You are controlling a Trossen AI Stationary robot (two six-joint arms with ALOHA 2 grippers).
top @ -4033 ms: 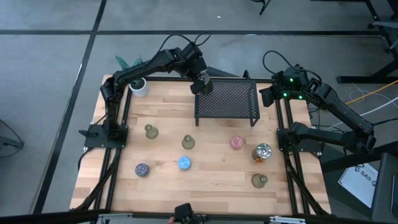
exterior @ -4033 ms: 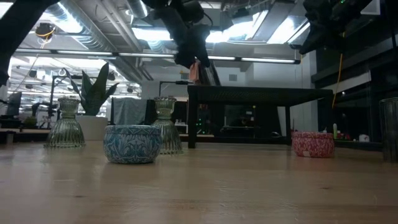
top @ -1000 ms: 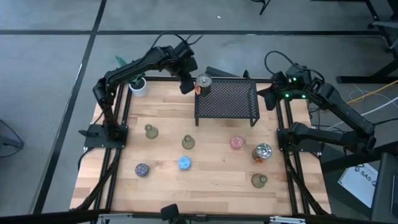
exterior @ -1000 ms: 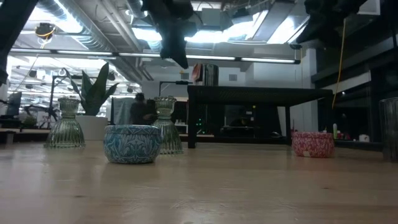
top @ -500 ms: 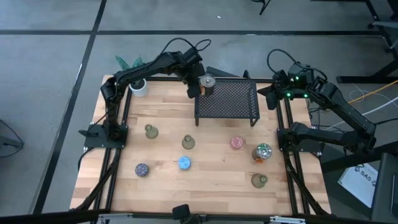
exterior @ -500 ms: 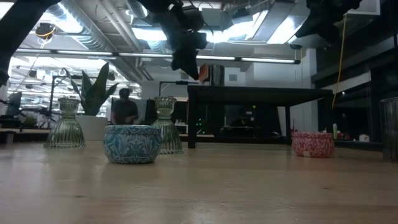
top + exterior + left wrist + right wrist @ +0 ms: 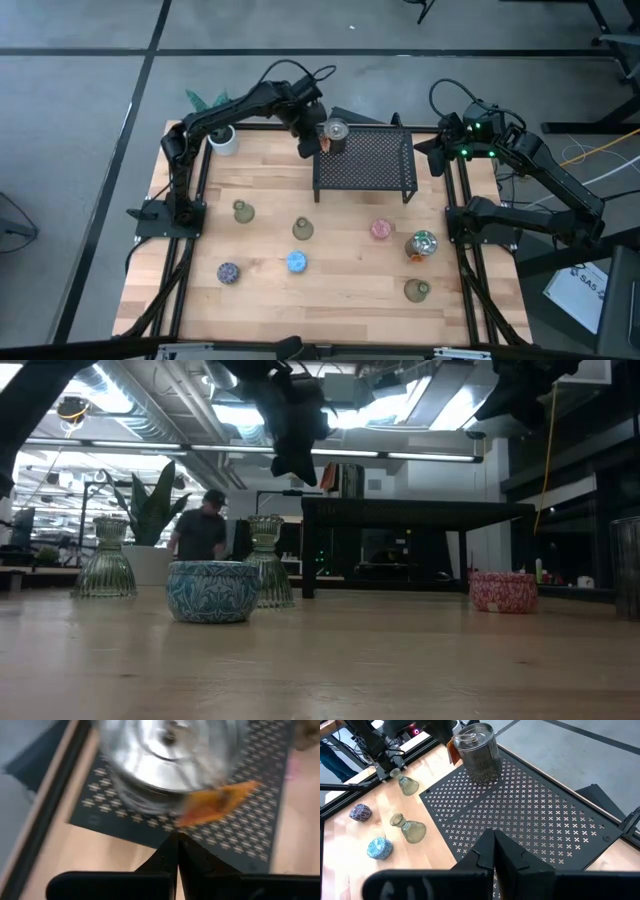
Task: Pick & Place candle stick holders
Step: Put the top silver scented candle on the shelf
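Right wrist view: silvery holder [image 7: 477, 751] upright on black mesh rack [image 7: 530, 815]; looks rigid, slick, probably light, so grip around cylindrical wall. Left gripper [image 7: 306, 147] beside it, fingers together, empty. Right gripper [image 7: 432, 160] at rack's right edge, fingers together.

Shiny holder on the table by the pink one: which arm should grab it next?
Probably the right. The shiny holder sits on the table's right side, closer to the right gripper; the left gripper hangs at the rack's far-left corner.
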